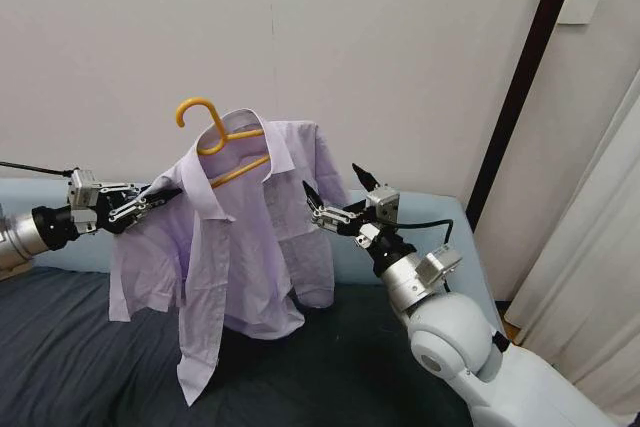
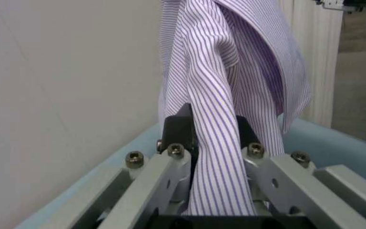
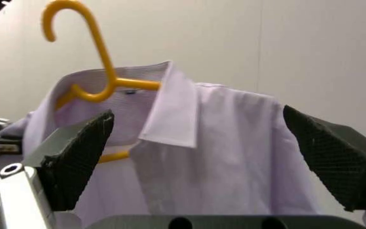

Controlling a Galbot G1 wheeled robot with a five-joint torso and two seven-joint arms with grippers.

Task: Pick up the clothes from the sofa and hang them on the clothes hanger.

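Observation:
A pale purple striped shirt (image 1: pixel 240 247) hangs on a yellow hanger (image 1: pixel 215 142), whose hook is free in the air in front of the wall. My left gripper (image 1: pixel 160 197) is shut on the shirt's shoulder fabric; the left wrist view shows the striped cloth (image 2: pixel 234 71) pinched between the fingers (image 2: pixel 177 138). My right gripper (image 1: pixel 335 185) stands open just beside the shirt's other side, holding nothing. From the right wrist, the collar, shirt (image 3: pixel 234 157) and hanger (image 3: pixel 94 71) lie straight ahead between the spread fingertips (image 3: pixel 81 148). The shirt's hem reaches the sofa seat (image 1: pixel 80 357).
The sofa has a dark seat and a light blue back (image 1: pixel 440 212) against a white wall. A black upright pole (image 1: pixel 520 87) stands to the right, with a white curtain (image 1: pixel 600 247) beyond it.

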